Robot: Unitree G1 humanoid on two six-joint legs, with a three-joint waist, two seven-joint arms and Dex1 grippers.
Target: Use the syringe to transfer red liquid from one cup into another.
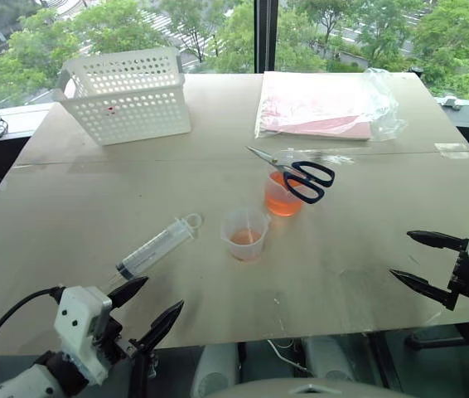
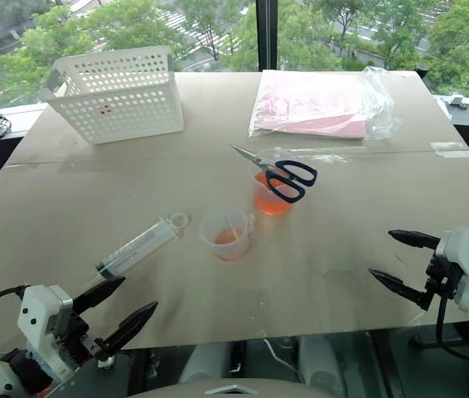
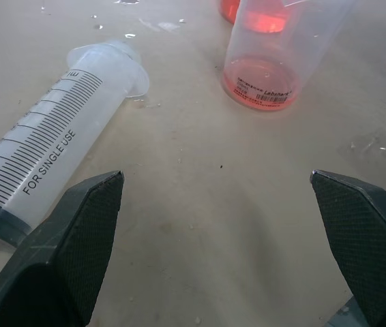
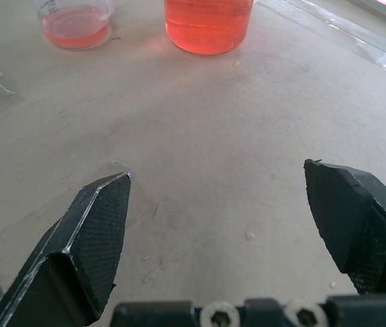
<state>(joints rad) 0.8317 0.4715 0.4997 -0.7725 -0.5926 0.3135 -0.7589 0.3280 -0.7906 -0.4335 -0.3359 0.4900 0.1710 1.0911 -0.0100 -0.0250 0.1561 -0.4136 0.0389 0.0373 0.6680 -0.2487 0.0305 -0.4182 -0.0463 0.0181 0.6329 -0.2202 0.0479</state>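
Observation:
The clear syringe (image 1: 158, 246) lies flat on the table, ring end toward the cups, empty as far as I can see. To its right stands the shorter spouted cup (image 1: 245, 234) with a shallow layer of red liquid (image 1: 245, 239). Behind that is the taller cup (image 1: 282, 197), about half full of red liquid. Black-handled scissors (image 1: 301, 176) rest across the taller cup's rim. My left gripper (image 1: 163, 292) is open at the near table edge, just short of the syringe's tip end (image 3: 50, 150). My right gripper (image 1: 400, 254) is open over the table's right side, apart from both cups.
A white perforated basket (image 1: 127, 93) stands at the far left of the table (image 1: 69, 207). A clear plastic bag holding pink sheets (image 1: 326, 104) lies at the far right. A window with trees outside runs behind the table.

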